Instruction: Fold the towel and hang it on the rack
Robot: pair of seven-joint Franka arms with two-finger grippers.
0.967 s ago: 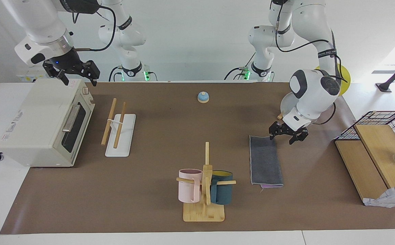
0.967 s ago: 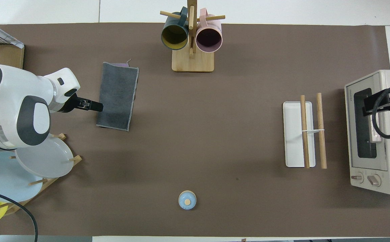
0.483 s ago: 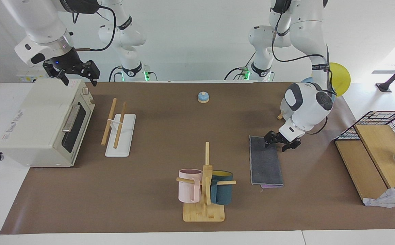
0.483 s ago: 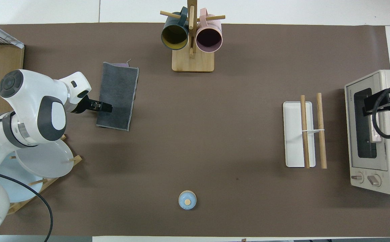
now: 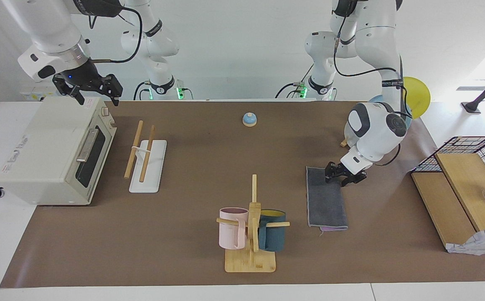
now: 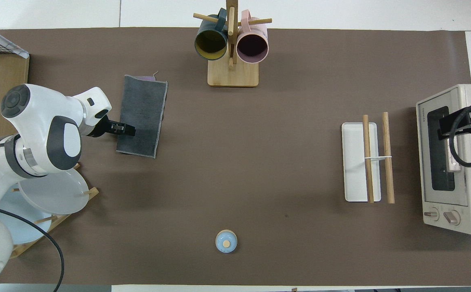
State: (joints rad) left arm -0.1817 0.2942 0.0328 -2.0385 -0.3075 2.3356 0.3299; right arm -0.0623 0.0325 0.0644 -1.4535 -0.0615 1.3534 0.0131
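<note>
— Where's the towel (image 5: 326, 196)?

— Folded in half, grey face up, near the worktop's left-arm end. My left pincer (image 5: 342, 177) sits low at its long edge to lift it; whether it pinches, I can't tell.

— And the other?

— My right pincer (image 5: 87, 90) waits spread above the toaster oven (image 5: 54, 150), beside the rack (image 5: 144, 156).

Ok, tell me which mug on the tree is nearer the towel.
The teal mug; the pink mug hangs on the tree's side away from the towel.

White rounded arms, dark grey joint caps, black cables.
</note>
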